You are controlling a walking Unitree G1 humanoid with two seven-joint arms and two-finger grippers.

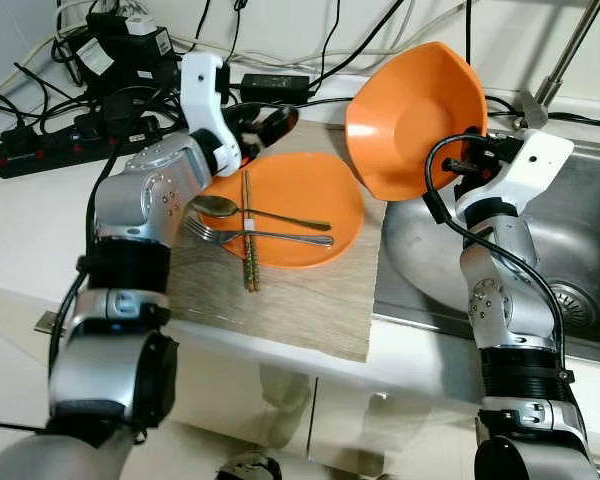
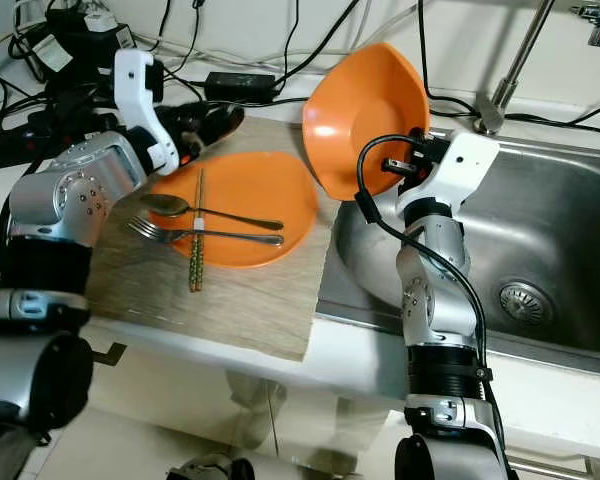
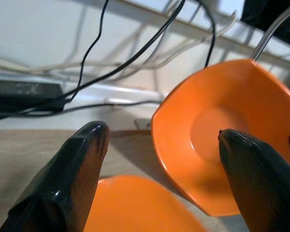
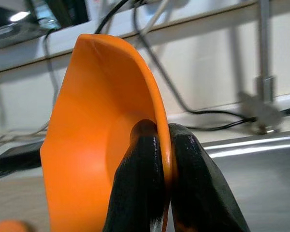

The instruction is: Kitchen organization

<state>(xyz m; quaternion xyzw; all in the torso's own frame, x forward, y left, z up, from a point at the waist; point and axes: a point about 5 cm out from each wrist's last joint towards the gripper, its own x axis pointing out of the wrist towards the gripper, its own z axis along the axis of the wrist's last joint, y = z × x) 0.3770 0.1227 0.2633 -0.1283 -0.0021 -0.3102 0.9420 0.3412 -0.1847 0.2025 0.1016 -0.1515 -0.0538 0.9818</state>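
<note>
The right gripper (image 4: 162, 145) has its fingers pinched tight on the rim of an orange bowl (image 1: 417, 118), holding it tipped on edge in the air with its hollow facing the robot, over the seam where the woven mat (image 1: 280, 300) meets the steel sink (image 1: 580, 230). To do this well, I judge the bowl should be kept level enough not to slide through the thin rim pinch, and carried clear of the faucet stem (image 1: 565, 60) at about 1 o'clock before it is set down. The left gripper (image 3: 159, 169) hovers with its jaws spread wide and empty, just above the far edge of the orange plate (image 1: 310, 215) at about 10 o'clock of the bowl; it should stay out of the bowl's path. On the plate lie a spoon (image 1: 220, 207), a fork (image 1: 250, 235) and a pair of chopsticks (image 1: 248, 235) crossing them, and a knock could scatter them. The mat sits on a pale counter, with power strips (image 1: 70, 145) and tangled black cables along the back wall at 10 to 11 o'clock.
</note>
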